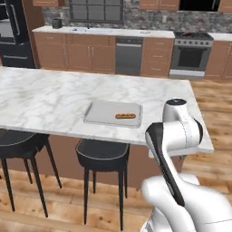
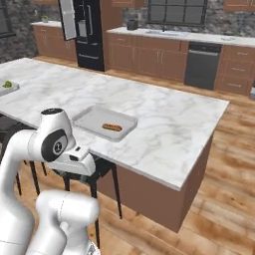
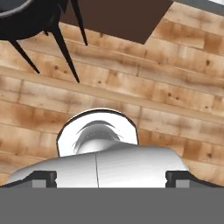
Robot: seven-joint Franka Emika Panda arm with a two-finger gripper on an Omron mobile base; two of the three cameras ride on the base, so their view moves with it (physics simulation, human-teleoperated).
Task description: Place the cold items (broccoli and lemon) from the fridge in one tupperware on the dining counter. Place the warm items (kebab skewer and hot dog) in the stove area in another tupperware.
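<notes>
Jaws spread wide over wooden floor, hot dog in tupperware on surface well apart from jaws.

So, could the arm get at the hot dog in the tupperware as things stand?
Probably yes. The hot dog lies uncovered in the open tupperware near the counter edge, nothing above it. But the gripper is folded down toward the floor, jaws open, so the arm must swing up first.
</notes>
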